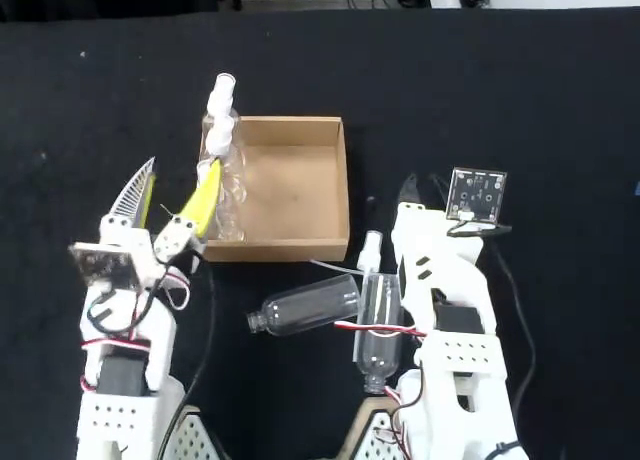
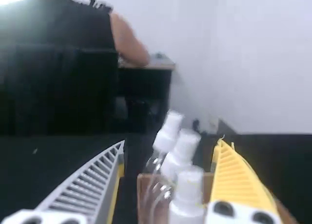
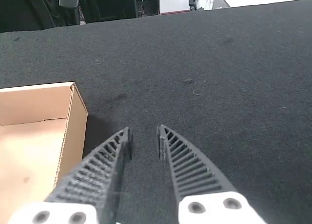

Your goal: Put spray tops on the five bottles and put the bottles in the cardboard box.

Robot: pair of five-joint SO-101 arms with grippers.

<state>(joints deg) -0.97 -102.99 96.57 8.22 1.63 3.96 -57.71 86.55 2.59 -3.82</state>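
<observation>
The cardboard box (image 1: 330, 195) sits mid-table. Three clear bottles with white spray tops (image 1: 222, 130) stand in a row along its left wall; they rise as capped bottles (image 2: 178, 151) just beyond the box edge (image 2: 144, 185). My left gripper (image 1: 183, 170) is open, its yellow finger (image 2: 236, 177) against that wall beside the bottles and its white finger (image 2: 87, 185) outside the box. Two uncapped bottles lie in front of the box: one (image 1: 305, 308) sideways, one (image 1: 378, 330) beside the right arm. A loose spray top (image 1: 372, 248) lies by the latter. My right gripper (image 1: 410, 190) (image 3: 144, 131) is slightly open and holds nothing.
Black cloth covers the table (image 1: 520, 90). The box's right wall (image 3: 73, 121) stands close beside the right gripper. Red and white cables (image 1: 375, 327) cross the bottle next to the right arm's base.
</observation>
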